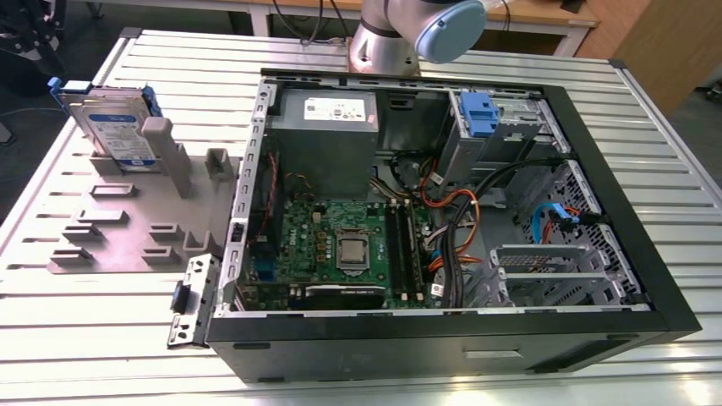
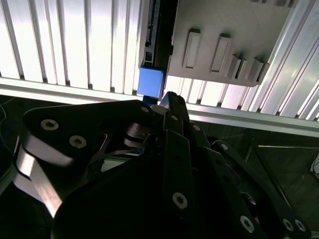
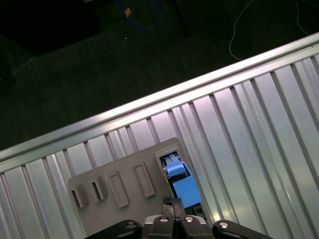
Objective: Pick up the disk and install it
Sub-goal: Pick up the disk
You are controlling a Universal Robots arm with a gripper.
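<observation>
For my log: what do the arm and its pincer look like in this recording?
The silver tubular robot arm carries a rounded, pale blue-grey joint cap. In both wrist views the black linkage pincer is built of flat matte bars pinned with round silver-headed screws; the second wrist view also shows a glossy curved band beside them.

In the exterior view the arm [image 1: 381,41] is a smooth silver-grey metal tube, topped by a round, pale blue-grey joint cover [image 1: 449,25]. In both wrist views the gripper [image 2: 168,97] [image 3: 172,201] is matte black, built of flat link plates with rounded ends that narrow to slim fingers. Small round silver screw heads [image 2: 180,200] with dark centres dot the links. In the second wrist view a glossy grey band [image 2: 34,177] curves along one side of the gripper's body.
</observation>
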